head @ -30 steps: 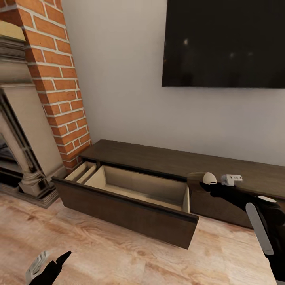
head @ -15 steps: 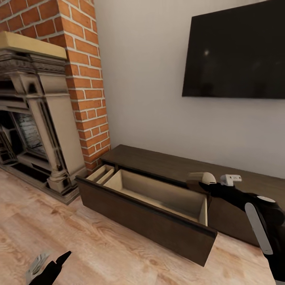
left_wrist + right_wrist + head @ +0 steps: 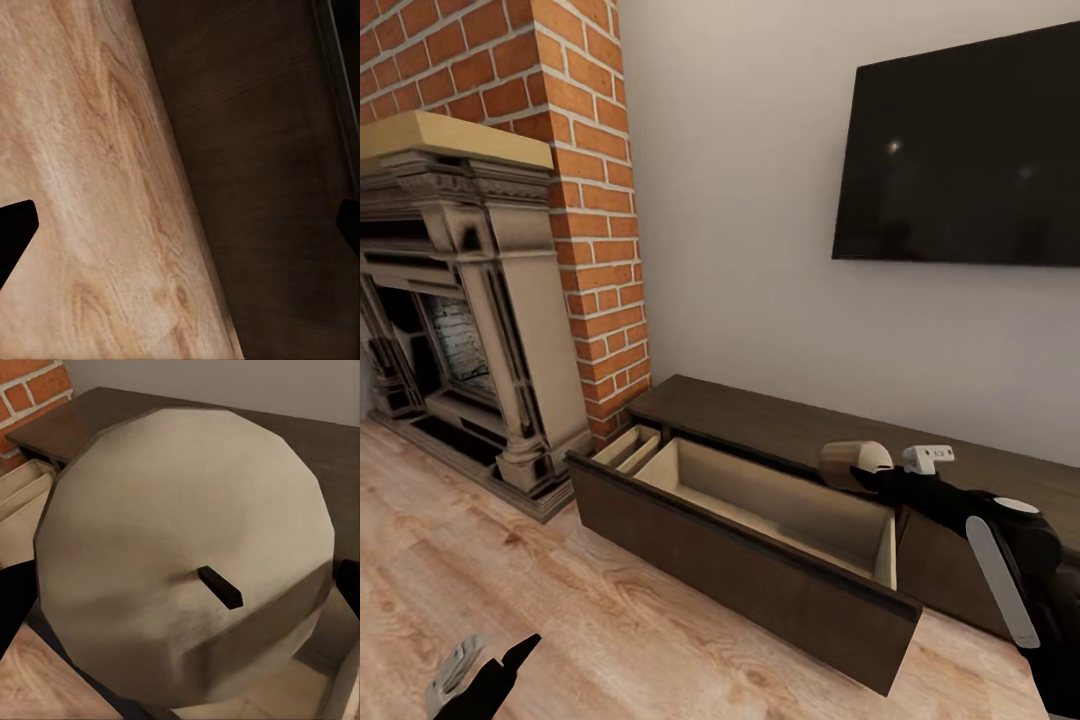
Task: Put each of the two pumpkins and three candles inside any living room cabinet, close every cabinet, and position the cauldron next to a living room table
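Room, head view: pale grained wood floor (image 3: 560, 600), plain off-white wall, red brick chimney column (image 3: 595, 200) beside a carved stone-grey fireplace (image 3: 470, 300) with a light wooden mantel; a flat black television (image 3: 970, 160) hangs on the wall.
Cabinet, head view: long, low, dark-brown wood cabinet (image 3: 780, 420) with a flat matte top; its left drawer (image 3: 750, 545) stands pulled out, handleless dark front, smooth pale wood inside.
Right gripper, head view: the right gripper (image 3: 865, 475) reaches in over the drawer's far right corner, black fingers clamped on a candle (image 3: 855, 463), a stubby tan cylinder with a pale flat top, held tilted on its side above the open drawer.
Left gripper, head view: the left gripper (image 3: 500, 670) hangs low over the floor, one black pointed finger showing; cannot tell if it is spread or closed here.
Left wrist view: streaky floor planks meet the drawer's dark front; black fingertips (image 3: 15, 232) sit at opposite edges, spread wide, nothing between them.
Right wrist view: the candle's faceted cream top looms close, a short dark wick (image 3: 220, 587) at its centre; the cabinet top and brick lie behind.
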